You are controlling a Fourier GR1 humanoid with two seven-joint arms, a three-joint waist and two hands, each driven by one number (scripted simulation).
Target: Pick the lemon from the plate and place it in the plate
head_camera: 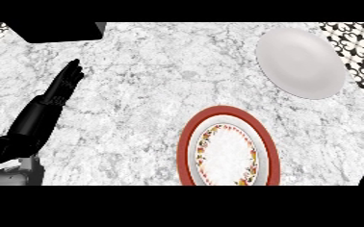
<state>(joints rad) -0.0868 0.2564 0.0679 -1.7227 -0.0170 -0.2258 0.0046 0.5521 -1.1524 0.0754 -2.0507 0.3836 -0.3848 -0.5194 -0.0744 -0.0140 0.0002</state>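
No lemon visible on red-rimmed plate [186, 146] or white plate [298, 62]; handling unjudgeable; left hand [62, 86] open, resting.

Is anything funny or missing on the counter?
Yes. No lemon shows: the red-rimmed flowered plate and the plain white plate both look empty. Only the robot's left hand rests open at the left.

Bright even light, faint soft shadows

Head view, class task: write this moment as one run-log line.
left hand: open, resting at left edge | right hand: not in view | lemon: not visible | red-rimmed plate: no lemon on it | plain white plate: no lemon on it
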